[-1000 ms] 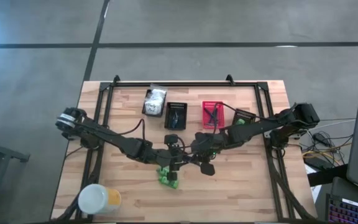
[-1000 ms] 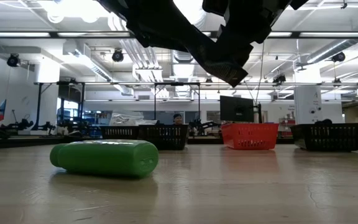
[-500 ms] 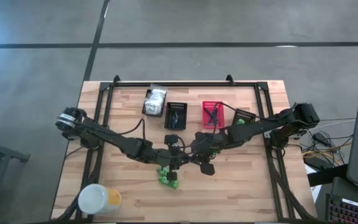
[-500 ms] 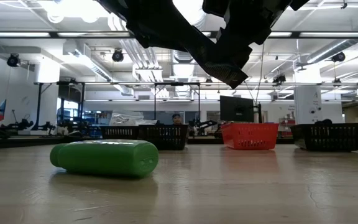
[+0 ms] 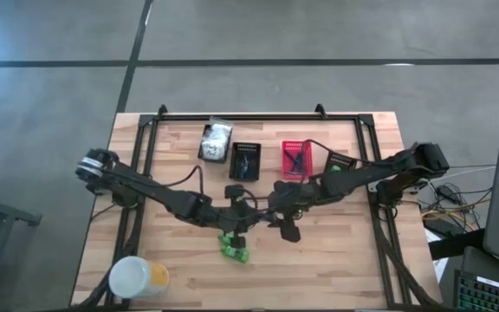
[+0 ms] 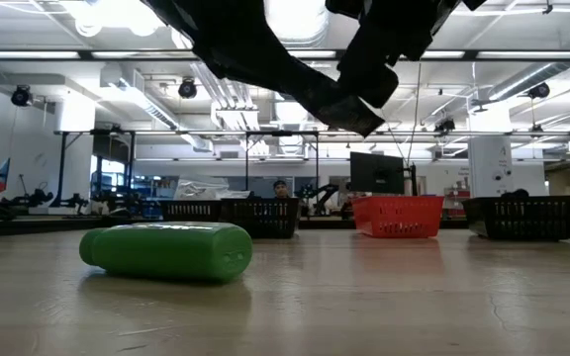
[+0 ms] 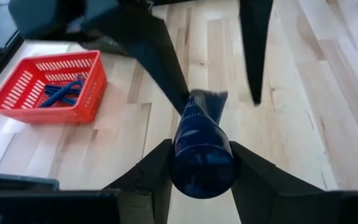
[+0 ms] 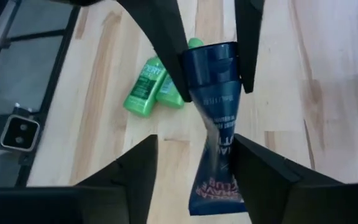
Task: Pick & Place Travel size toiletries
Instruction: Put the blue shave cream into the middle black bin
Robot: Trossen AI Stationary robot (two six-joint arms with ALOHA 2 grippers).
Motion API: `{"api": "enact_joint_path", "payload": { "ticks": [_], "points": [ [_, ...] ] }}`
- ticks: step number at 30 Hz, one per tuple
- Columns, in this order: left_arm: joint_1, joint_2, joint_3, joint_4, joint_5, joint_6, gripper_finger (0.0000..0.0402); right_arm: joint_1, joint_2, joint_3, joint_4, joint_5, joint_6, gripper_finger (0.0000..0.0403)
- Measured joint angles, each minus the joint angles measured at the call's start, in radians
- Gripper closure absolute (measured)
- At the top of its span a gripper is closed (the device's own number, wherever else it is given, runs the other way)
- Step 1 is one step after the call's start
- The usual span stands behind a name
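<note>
Passing the dark blue tube (image 8: 215, 93) mid-air above the table's middle — your left gripper (image 7: 201, 180) clamps its cap end, your right gripper (image 8: 191, 155) releases its crimped tail. Let only one side go, then carry it to a basket — green bottles (image 5: 235, 250) wait nearer the front edge.

Both arms meet mid-table; left gripper (image 5: 248, 214) clamped, right gripper (image 5: 271, 215) fingers opening, facing.

Ceiling strip lights (image 6: 117, 12) glared in the low view, silhouetting the arms; wrist views looked slightly blurred, perhaps defocused.
</note>
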Motion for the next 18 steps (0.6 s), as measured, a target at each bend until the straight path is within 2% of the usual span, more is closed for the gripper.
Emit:
{"api": "enact_joint_path", "payload": {
  "ticks": [6,11,14,18],
  "points": [
    [0.002,-0.030,-0.004,-0.123,-0.050,-0.041,0.0268,0.002,-0.064,0.002,-0.044,0.041,0.033,0.0195],
    [0.008,-0.060,-0.003,-0.233,-0.132,-0.128,0.0268,0.002,-0.133,0.001,-0.083,0.082,0.050,0.0201],
    [0.016,-0.078,-0.003,-0.304,-0.239,-0.220,0.0268,0.002,-0.181,0.000,-0.122,0.145,0.067,0.0211],
    [0.037,-0.116,-0.002,-0.317,-0.467,-0.290,0.0268,0.004,-0.235,0.000,-0.180,0.229,0.094,0.0227]
  ]
}}
